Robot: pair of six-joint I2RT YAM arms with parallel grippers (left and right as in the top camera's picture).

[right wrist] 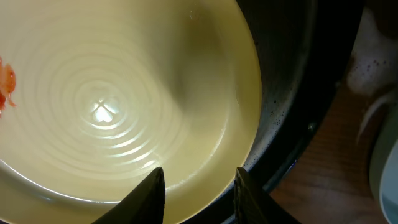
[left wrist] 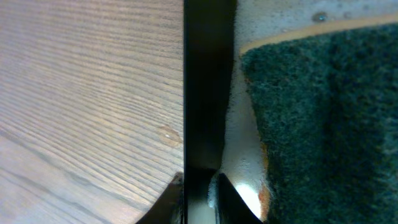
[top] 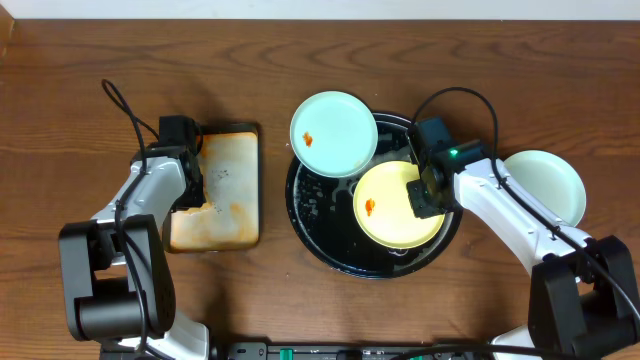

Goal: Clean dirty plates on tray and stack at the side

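One plate set aside, two unwiped.
A seemingly clean mint plate (top: 548, 185) lies on the table (top: 60, 100) at 3 o'clock; on the tray (top: 320, 245), the yellow plate (top: 390, 205) at 4 and the smeared mint plate (top: 333, 133) at 11 are left. The yellow rim is straddled by the open right claw (right wrist: 200, 193); the left claw (top: 192, 185) is slightly open.

Pale yellow plate (top: 388, 218), orange smear (top: 370, 207) — tray (top: 320, 228) glossy black; sponge (left wrist: 323, 124) seemingly dark green.
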